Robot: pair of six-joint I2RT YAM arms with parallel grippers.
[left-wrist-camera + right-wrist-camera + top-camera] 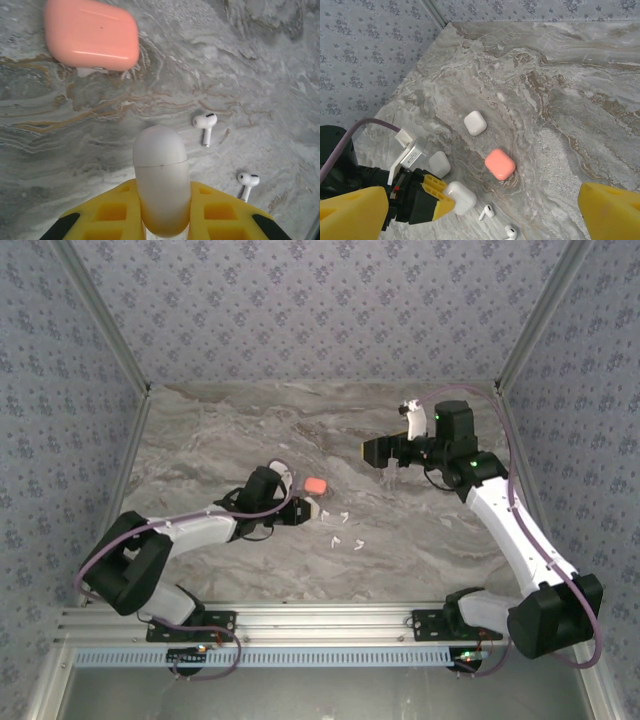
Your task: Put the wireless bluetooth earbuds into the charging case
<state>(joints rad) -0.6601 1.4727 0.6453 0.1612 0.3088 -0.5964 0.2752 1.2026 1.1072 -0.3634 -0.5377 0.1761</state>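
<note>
Now: your left end effector clamps a shut white charging case. Your right end effector is spread wide. Two white earbuds lie loose on the tabletop just beside the left one, with a coral case beyond.

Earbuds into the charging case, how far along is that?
Done: nothing seated; small white stemmed earbuds lie loose on the marble table. In hand: the left gripper clamps a rounded white case, lid shut; the right gripper hangs open. Left: open it, load the buds.
</note>
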